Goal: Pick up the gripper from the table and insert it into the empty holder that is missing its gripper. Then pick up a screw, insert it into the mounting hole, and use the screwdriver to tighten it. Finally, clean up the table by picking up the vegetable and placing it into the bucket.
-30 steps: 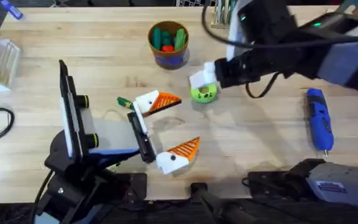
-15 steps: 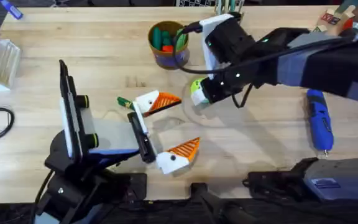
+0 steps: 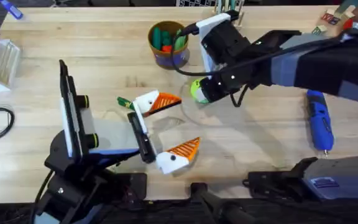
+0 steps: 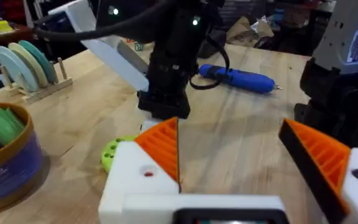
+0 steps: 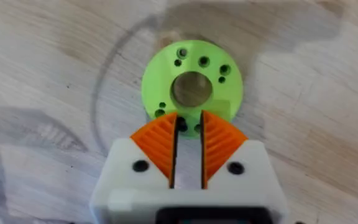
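Right of the bucket (image 3: 168, 43), the right gripper (image 5: 189, 138) hangs over the green disc (image 5: 192, 81), fingers narrow; left gripper (image 4: 244, 155) is spread wide nearby

In the overhead view the right arm (image 3: 278, 59) covers most of the bright-green disc (image 3: 197, 91), leaving just a sliver at its left edge, and it hides the right gripper's fingers. The vegetable (image 3: 124, 102) pokes out from behind the left gripper's (image 3: 173, 127) white block, its far end concealed. The bucket (image 4: 8, 162) is cut off by the left wrist picture's edge. Small holes in the disc may hold screws, but they are too small to tell.
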Controlling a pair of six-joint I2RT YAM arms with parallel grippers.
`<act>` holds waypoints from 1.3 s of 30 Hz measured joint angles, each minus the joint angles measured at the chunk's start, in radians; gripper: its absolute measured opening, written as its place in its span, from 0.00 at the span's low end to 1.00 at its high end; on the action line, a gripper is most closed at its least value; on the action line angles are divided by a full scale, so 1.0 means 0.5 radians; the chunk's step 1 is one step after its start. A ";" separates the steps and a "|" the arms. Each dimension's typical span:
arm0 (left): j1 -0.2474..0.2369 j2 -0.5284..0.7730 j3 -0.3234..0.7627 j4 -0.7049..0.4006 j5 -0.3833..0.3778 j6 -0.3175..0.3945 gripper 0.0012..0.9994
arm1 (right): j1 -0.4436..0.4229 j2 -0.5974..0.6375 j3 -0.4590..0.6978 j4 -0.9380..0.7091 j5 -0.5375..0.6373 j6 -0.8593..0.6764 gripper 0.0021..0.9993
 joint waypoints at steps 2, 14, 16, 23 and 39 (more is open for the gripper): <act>0.000 0.000 0.000 0.000 0.000 0.000 0.98 | 0.003 0.013 0.000 0.001 0.005 0.000 0.22; 0.000 0.000 0.000 0.000 0.000 0.000 0.98 | 0.033 0.012 0.004 0.001 0.031 -0.004 0.01; 0.000 0.000 0.000 0.000 0.000 0.000 0.99 | 0.034 0.013 0.039 -0.066 0.030 -0.008 0.00; 0.000 0.000 0.000 0.000 0.000 0.000 0.99 | 0.034 0.022 0.325 -0.358 0.031 -0.073 0.00; 0.000 0.000 0.000 0.000 0.001 0.000 0.98 | 0.189 0.026 1.549 -1.330 -0.038 -0.429 0.00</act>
